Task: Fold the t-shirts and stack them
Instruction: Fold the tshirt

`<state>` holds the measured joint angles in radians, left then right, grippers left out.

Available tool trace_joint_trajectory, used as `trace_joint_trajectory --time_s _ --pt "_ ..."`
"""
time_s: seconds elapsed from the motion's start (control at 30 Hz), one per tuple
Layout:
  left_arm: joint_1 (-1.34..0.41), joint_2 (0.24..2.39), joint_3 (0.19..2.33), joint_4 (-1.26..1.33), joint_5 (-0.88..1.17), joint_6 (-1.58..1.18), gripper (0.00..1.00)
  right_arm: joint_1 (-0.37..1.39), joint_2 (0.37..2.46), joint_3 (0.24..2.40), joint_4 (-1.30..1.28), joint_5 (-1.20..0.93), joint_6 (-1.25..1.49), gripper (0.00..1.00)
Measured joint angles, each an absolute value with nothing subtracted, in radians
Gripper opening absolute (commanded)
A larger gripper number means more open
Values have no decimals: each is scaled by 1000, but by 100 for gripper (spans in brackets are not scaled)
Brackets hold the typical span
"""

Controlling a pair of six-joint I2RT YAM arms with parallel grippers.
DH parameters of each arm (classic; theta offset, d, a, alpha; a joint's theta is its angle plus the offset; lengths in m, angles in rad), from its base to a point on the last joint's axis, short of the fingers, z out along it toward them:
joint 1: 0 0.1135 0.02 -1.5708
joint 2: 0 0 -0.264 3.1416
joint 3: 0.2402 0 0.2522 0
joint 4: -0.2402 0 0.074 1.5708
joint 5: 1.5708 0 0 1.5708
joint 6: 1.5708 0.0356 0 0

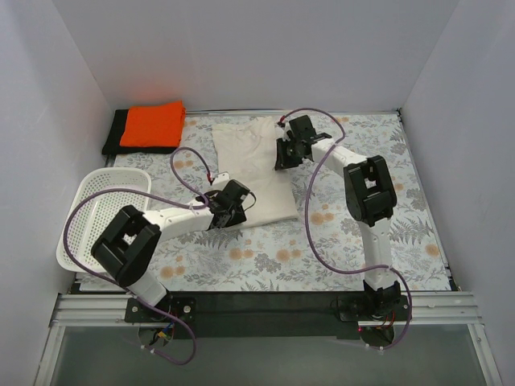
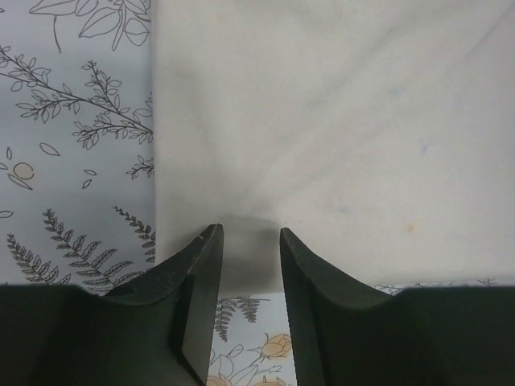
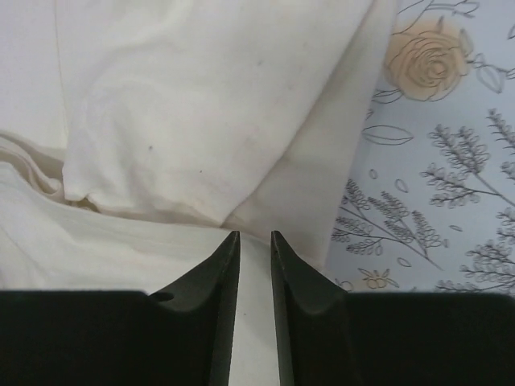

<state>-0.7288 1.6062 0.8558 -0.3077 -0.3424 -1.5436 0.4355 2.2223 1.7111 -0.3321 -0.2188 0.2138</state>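
Bright, even, diffuse light falls from above. The overhead view is sharp, and the arms cast only faint, soft-edged shadows on the patterned surface point(image 1: 265, 265). In both wrist views the black jaws show almost as silhouettes, slightly soft at their edges. A grey shadow lies on the cream t-shirt point(image 2: 322, 121) between the left jaws.

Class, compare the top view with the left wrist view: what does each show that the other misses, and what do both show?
Only top: the orange tee on the black tee, the basket, the right gripper. Only left wrist: creases in the cloth converging on the fingertips. Both: the cream tee on the floral table, the left gripper at its edge.
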Motion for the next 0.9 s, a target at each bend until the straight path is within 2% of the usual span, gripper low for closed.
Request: trace_joint_trajectory --time_s 0.23,0.4,0.77,0.9 --pt "-664 1555 904 -322 -331 -1513 38 386 2174 1687 -317 -303 219 27" --pt "-543 1566 949 -209 -271 -1462 32 372 2074 1621 -273 -414 240 27" --pt "-413 1868 1082 -37 -112 -1375 23 322 2145 1619 -201 -558 266 25" --pt "-361 1895 1088 -18 -70 -1383 23 290 2210 1608 -200 -566 268 25"
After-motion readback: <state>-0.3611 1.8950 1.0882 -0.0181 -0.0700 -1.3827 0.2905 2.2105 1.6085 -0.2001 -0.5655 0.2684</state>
